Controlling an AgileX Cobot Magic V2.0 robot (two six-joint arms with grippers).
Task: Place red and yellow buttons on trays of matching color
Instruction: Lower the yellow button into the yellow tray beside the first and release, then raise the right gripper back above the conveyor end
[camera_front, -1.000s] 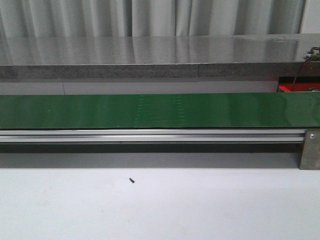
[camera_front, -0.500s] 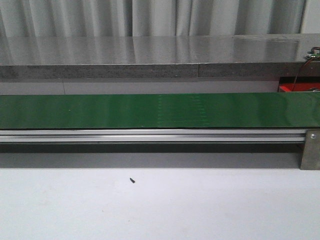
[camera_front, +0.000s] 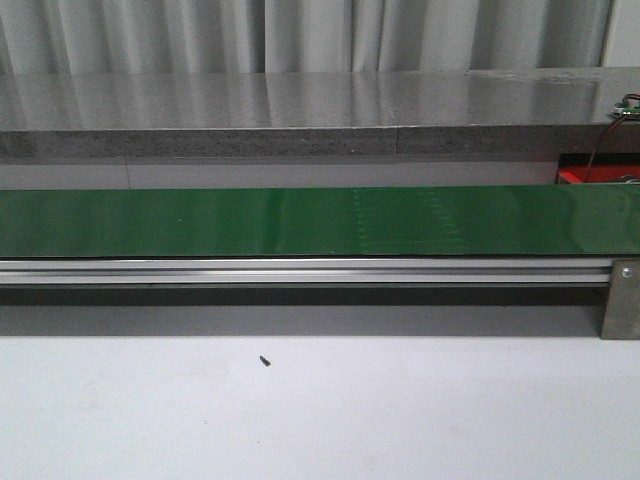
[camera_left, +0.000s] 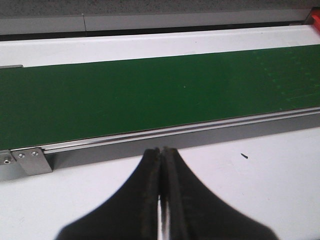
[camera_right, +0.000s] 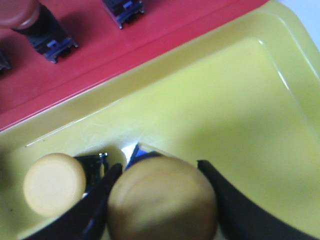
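Note:
In the right wrist view my right gripper is shut on a yellow button just above the floor of the yellow tray. A second yellow button lies in the same tray beside one finger. The red tray borders the yellow one and holds a red button on a black base, plus another black base. My left gripper is shut on nothing, over the white table just short of the green conveyor belt. Neither gripper shows in the front view.
The green belt crosses the front view with nothing on it, above an aluminium rail. A small black speck lies on the white table. A red edge shows at the far right behind the belt.
A faint patterned patch on the belt has shifted to the right across the front view. Nothing else there has moved.

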